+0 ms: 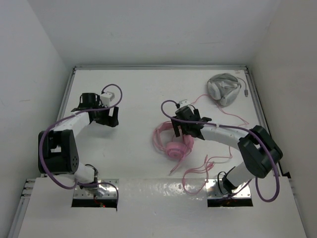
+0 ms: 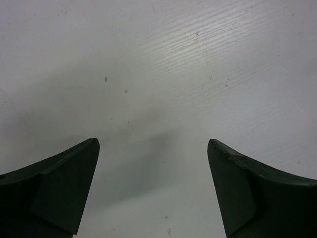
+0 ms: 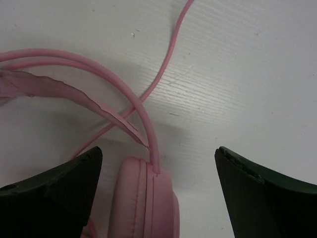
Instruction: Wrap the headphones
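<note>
Top external view, items entered from largest to smallest; 12 o'clock is the far edge of the desk.

1. Desk [image 1: 143,94]: white, walled on three sides. We log it as the carrier of every item below.

2. Right arm [image 1: 247,148]: white and black, reaching from its base at 5 o'clock toward the desk centre.

3. Left arm [image 1: 62,146]: same build, bent from its base at 7 o'clock up toward 10 o'clock.

4. Pink headphones [image 1: 173,144]: lying on the desk just off centre, toward 4 o'clock. The thin headband [image 3: 99,69] arcs to 11 o'clock of the round padded earcup [image 3: 143,198].

5. Grey-white headphones [image 1: 224,88]: lying near the far corner at 1 o'clock, well apart from the pink pair.

6. Right end effector [image 1: 179,131]: over the pink headphones, fingers spread wide and clamped on nothing. In the right wrist view we see the earcup and the end of the headband lying between the two dark fingers [image 3: 59,188]. We cannot tell whether either finger touches them.

7. Left end effector [image 2: 153,148]: near 10 o'clock, fingers apart. Only bare desk shows between them in the left wrist view.

8. Pink cable [image 1: 198,171]: thin, lying in loose loops from the earcup toward 5 o'clock, close to the right arm's base. In the right wrist view a strand [image 3: 168,64] passes under the headband.
</note>
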Motion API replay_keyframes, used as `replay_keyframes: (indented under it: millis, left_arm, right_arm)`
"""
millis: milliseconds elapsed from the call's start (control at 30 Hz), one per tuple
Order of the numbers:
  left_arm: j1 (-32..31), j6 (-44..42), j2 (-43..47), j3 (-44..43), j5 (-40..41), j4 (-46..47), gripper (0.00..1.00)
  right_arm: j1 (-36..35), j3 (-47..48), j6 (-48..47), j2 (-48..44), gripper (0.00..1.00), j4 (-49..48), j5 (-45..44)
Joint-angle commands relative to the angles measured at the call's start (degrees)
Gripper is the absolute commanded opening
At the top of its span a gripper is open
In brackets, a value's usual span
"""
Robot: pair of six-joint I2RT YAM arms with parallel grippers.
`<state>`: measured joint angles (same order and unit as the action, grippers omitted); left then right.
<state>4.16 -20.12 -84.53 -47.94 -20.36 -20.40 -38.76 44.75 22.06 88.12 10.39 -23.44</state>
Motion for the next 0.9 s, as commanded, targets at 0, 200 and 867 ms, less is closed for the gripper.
replay_keyframes:
  millis: [0,200,867]
  left_arm:
    - [-1.9,-1.4,0.6,-1.5,-2.4,0.2,0.88]
    - [-11.7,-1.0,1.2,-5.2,-2.7,-1.5,0.88]
    - [-20.2,3.3,-4.9,-18.1,-10.6,-6.5,0.88]
  right_arm:
    - [-0.1,0.2,0.9,-1.4,0.88,1.6,-2.2]
    - [-0.1,-1.2,1.0,-1.6,0.35,2.9,2.5]
    - [-5.4,20.8,-15.6,5.5,0.00,-13.8,3.8]
